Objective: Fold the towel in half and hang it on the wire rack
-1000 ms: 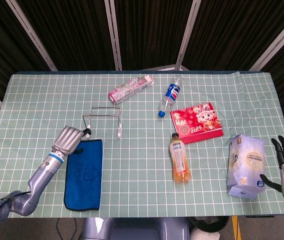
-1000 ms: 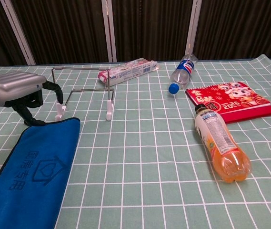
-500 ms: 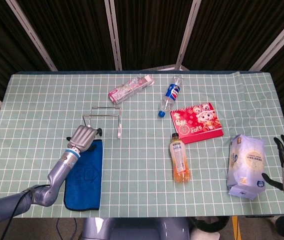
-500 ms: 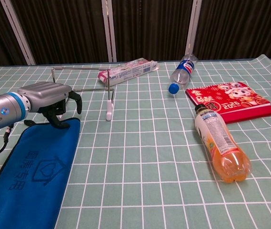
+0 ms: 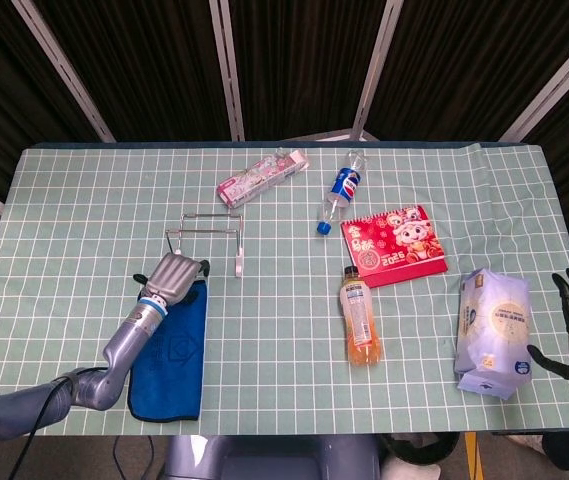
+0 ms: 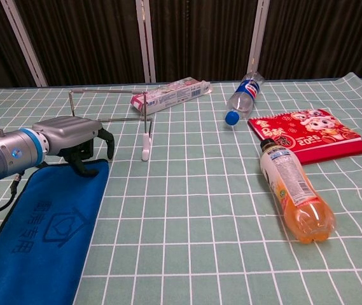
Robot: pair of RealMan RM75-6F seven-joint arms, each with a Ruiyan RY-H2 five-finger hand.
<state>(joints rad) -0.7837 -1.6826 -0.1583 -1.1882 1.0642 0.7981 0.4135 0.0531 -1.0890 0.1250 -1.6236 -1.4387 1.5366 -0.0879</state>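
Left hand (image 6: 72, 136) down at the table, fingers closing on flat blue cloth towel's (image 6: 37, 232) far edge; thin wire rack (image 6: 114, 121) just beyond — overreach could knock it.

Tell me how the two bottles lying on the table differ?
The orange drink bottle is fatter, full of orange liquid, with a black cap. The blue-labelled bottle is slimmer, clear and looks empty, with a blue cap, and lies farther back. Both lie on their sides, capped.
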